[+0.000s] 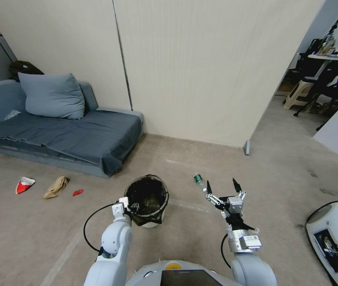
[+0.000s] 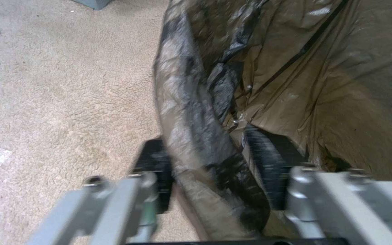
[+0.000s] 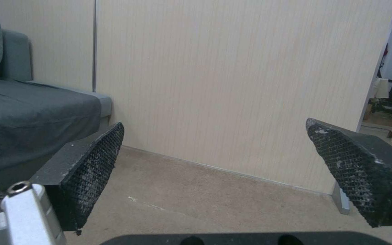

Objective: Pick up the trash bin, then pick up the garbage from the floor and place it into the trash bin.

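Trash bin sits on the floor w/ my left gripper closing on its bagged rim, to lift it. Right gripper, just right of the bin, is wide apart & empty, near the green bottle.
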Tool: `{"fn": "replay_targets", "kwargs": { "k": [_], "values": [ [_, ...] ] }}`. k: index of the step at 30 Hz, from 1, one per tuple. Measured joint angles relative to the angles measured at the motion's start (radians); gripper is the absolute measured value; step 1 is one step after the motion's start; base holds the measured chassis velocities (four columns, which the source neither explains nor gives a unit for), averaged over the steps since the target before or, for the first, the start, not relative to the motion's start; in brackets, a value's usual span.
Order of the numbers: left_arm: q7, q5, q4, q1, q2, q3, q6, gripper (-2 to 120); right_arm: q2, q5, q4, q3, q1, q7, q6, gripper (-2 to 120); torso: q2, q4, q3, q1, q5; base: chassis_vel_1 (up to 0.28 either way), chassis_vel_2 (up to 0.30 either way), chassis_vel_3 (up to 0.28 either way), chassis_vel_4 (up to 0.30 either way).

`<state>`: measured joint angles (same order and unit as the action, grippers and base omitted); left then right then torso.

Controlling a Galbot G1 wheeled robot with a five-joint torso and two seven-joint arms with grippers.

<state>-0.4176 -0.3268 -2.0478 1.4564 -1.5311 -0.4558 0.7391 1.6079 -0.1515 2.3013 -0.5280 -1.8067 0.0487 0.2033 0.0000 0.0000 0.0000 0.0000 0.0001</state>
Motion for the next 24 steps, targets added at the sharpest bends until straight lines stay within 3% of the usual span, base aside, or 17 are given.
{"fn": "replay_targets", "kwargs": {
  "k": [6,9,14,24],
  "values": [
    [0.002,0.003,0.002,0.009,-0.006,0.006,-0.001,9,0.000,-0.007,-0.001,0.003,0.001,-0.002,0.001,100,0.000,-0.0001,0.000,0.000,-0.0001,0.000,0.000,0.000,0.000],
    [0.004,0.002,0.001,0.010,-0.008,0.009,-0.002,3,0.000,-0.019,-0.001,0.004,0.002,-0.014,-0.005,100,0.000,-0.0003,0.000,0.000,-0.0005,0.000,0.000,0.000,0.000],
    [0.004,0.006,0.001,0.015,-0.011,0.009,-0.003,3,0.000,-0.066,0.011,0.014,0.004,-0.096,-0.052,100,0.000,0.0000,0.000,0.000,-0.0001,0.000,0.000,0.000,0.000],
    [0.005,0.021,-0.014,0.030,-0.017,0.011,-0.004,3,0.000,-0.098,0.015,0.026,0.008,-0.155,-0.036,100,0.000,-0.0001,0.000,0.000,-0.0004,0.000,0.000,0.000,0.000]
  ]
}}
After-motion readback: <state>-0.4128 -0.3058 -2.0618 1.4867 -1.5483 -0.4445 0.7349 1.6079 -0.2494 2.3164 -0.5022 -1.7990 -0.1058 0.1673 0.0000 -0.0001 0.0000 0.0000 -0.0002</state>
